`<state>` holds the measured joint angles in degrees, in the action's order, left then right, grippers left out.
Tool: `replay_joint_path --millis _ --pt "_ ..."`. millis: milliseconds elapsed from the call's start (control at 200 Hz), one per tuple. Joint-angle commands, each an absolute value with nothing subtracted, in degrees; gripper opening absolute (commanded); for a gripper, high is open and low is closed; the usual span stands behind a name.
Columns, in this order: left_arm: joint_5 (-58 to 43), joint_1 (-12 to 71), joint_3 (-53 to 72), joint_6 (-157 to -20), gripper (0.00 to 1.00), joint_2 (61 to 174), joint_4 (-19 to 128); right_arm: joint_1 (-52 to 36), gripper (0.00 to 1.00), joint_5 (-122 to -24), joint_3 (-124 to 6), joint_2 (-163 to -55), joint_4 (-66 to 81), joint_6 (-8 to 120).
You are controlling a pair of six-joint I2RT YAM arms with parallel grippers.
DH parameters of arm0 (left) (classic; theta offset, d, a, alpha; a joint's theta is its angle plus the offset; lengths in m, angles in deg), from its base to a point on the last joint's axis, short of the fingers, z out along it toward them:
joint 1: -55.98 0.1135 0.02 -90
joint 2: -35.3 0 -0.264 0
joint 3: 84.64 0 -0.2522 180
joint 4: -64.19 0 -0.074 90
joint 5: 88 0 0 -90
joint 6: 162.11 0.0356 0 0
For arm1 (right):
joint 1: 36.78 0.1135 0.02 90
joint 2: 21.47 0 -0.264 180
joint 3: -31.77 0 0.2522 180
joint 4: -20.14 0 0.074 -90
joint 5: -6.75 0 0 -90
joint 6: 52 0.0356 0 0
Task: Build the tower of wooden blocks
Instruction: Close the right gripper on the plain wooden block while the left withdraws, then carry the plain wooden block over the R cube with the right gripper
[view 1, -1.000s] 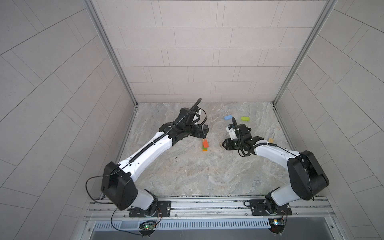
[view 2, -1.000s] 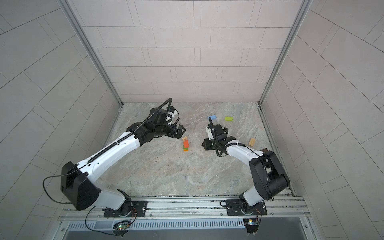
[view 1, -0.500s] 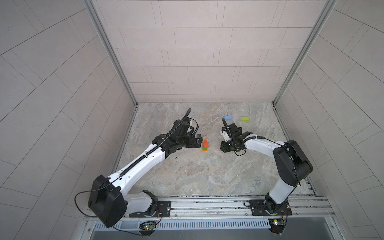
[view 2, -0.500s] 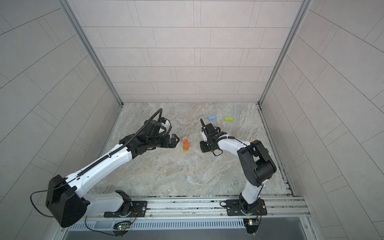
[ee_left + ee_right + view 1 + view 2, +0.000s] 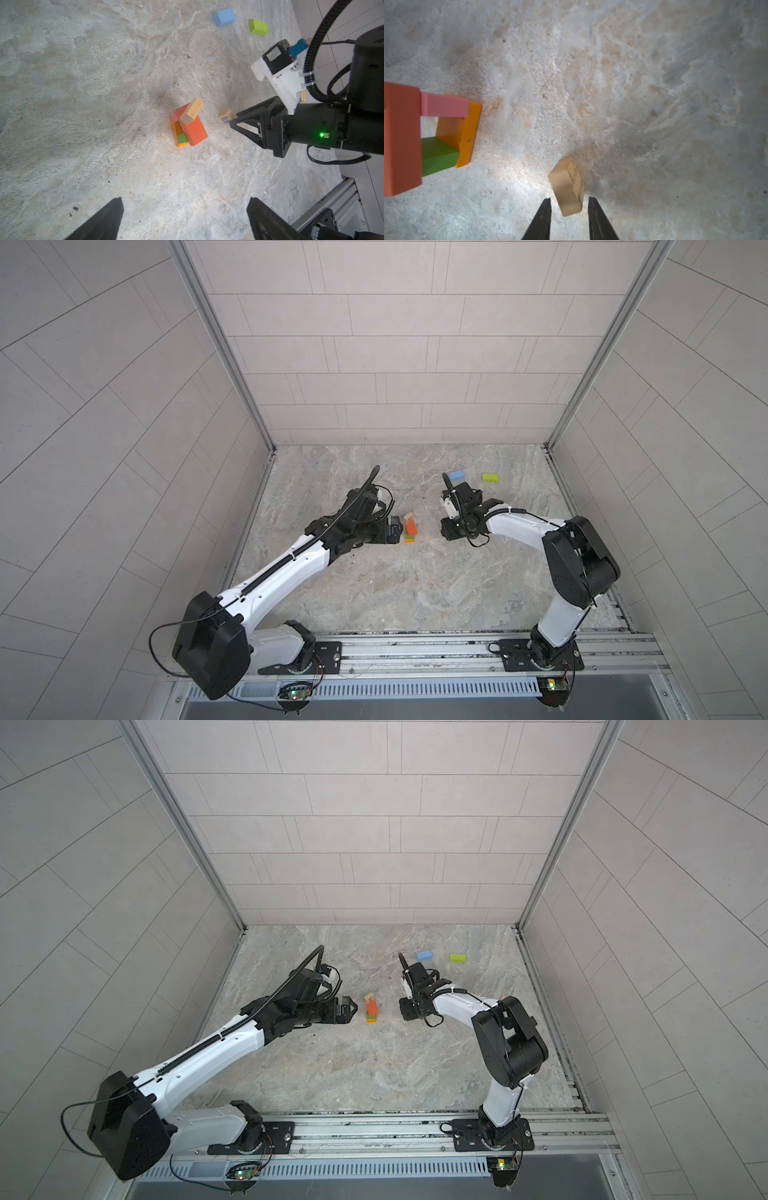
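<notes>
**Inspector:** Begin with the hands.

**Assistant:** Right hand (image 5: 569, 199): the jaws stand narrow. The near end of a tan lettered block (image 5: 566, 187) lies between the fingertips (image 5: 545, 209). A sliver of surface shows between one finger and the block. I cannot tell whether the block is pinched. It appears to rest on the bench (image 5: 374, 593), skewed against the line of the fingers.

**Inspector:** And the left?

**Assistant:** Left hand (image 5: 185, 200): jaws spread wide, nothing between them. It points toward the tower.

**Inspector:** Where is the tower?

**Assistant:** The tower (image 5: 411, 526) stands on the bench between the two hands. In a top view the left hand is just beside the tower's left flank, with a small gap showing. The right hand is near its right flank, not touching. The tan lettered block lies between that hand and the tower.

**Inspector:** What is it made of?

**Assistant:** An orange block (image 5: 467, 133) forms the base. A green block (image 5: 438, 155) and a pink block (image 5: 445, 105) sit above it. A red-orange block (image 5: 194, 128) lies over those. A plain tan block (image 5: 191, 111) is on top, laid askew and overhanging one end.

**Inspector:** Any loose pieces?

**Assistant:** A blue block (image 5: 457, 475) and a lime block (image 5: 491, 477) lie beyond the tower, toward the back wall and off to its right. Both are well apart from the tower. They lie side by side, not touching.
</notes>
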<state>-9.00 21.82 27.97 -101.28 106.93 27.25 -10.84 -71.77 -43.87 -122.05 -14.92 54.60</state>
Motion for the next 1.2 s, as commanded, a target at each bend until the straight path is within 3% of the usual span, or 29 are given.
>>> replay_joint_path --millis 0,520,1196 --pt "-9.09 21.69 28.86 -101.88 0.99 105.36 28.59 -10.59 0.32 -71.21 -44.81 -123.46 -16.03 53.64" --pt "-9.17 21.68 30.49 -102.43 0.99 104.78 29.05 -10.17 0.13 -71.18 -46.28 -124.48 -16.56 54.32" --pt "0.53 21.78 37.18 -106.35 0.99 99.31 29.72 -3.38 0.11 -70.92 -48.33 -113.09 -24.08 52.15"
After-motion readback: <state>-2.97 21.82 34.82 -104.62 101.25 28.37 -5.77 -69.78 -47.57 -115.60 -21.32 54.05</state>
